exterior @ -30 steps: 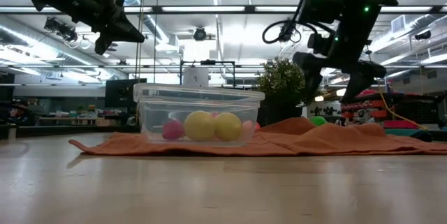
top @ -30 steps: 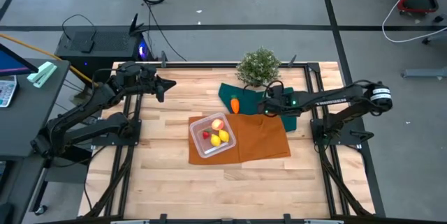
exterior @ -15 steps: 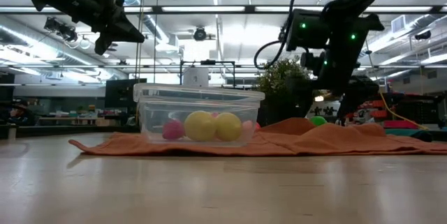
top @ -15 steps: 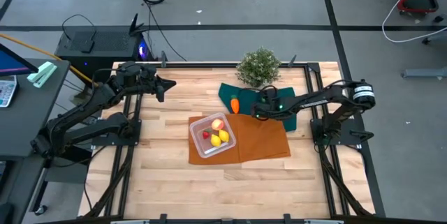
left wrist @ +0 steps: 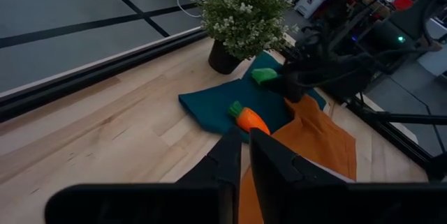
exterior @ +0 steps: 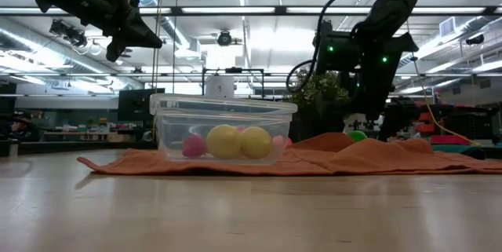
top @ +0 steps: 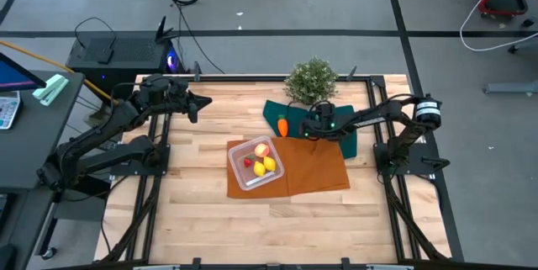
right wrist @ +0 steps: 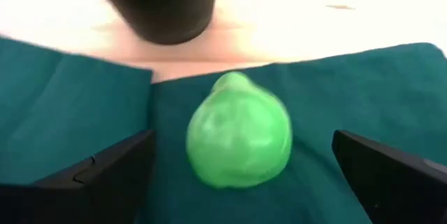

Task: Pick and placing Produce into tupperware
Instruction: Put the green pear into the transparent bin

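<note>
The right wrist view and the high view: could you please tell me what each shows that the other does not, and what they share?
Only the right wrist view shows the green ball close up, between the open right tool, with the plant's dark pot beyond. Only the high view shows the tupperware with fruit inside on the orange cloth, the carrot, and the left tool waiting above the table's left side. Both show the dark green cloth.

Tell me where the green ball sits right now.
The green ball lies on the dark green cloth near the potted plant, on the table's right half in the high view, between the open fingers of the right hand.
</note>
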